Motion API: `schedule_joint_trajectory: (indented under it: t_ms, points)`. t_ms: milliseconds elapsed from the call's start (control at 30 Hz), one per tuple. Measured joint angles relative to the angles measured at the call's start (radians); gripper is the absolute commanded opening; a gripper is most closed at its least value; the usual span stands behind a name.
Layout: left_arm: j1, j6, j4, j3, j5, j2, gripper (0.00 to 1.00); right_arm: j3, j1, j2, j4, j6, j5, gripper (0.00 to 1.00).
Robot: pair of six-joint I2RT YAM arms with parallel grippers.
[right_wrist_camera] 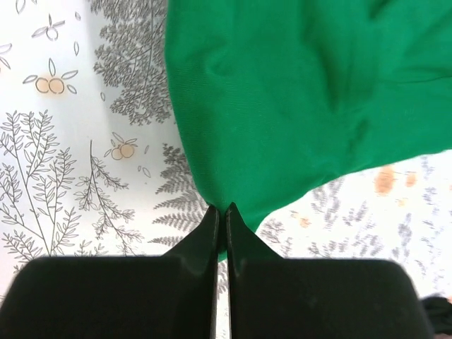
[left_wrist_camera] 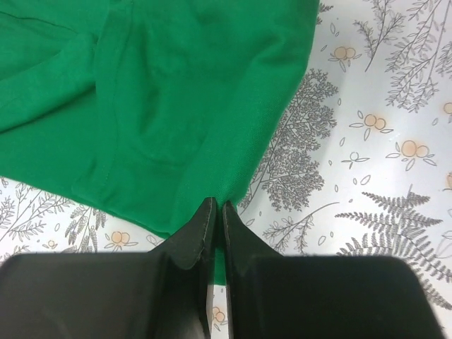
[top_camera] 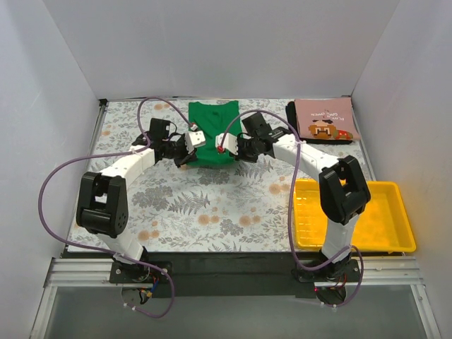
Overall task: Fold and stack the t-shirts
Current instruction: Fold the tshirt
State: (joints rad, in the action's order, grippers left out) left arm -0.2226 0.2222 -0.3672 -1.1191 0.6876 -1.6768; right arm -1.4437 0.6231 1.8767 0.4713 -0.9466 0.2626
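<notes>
The left fingers (left_wrist_camera: 198, 236) and right fingers (right_wrist_camera: 205, 240) each pinched the near hem of the green shirt (top_camera: 212, 131), seemingly part-folded at the desk's (top_camera: 212, 205) far middle; the pink shirt (top_camera: 323, 120) lay folded far right.

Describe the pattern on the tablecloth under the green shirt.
The tablecloth is white with grey ferns and small orange fruits, clearest in the left wrist view.

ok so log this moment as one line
step: fold green t-shirt | left gripper: shut on its near edge | right gripper: shut on its near edge | pink t-shirt: folded, far right
</notes>
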Motion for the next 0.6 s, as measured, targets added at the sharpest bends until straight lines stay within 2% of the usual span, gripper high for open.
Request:
schedule_joint_trajectory:
  t_ms: [200,433,600]
  points:
    - [-0.009,0.007,-0.108,0.021,0.017,0.089,0.00,0.006,0.003,-0.103,0.066,0.001,0.021,0.01]
    - [-0.095,0.082,-0.373,0.124,0.079,0.373,0.00,0.219,0.105,-0.371,0.193,0.010,0.057,0.01]
    - [-0.100,0.058,-0.498,0.141,0.109,0.537,0.00,0.222,0.149,-0.486,0.280,0.023,0.099,0.01]
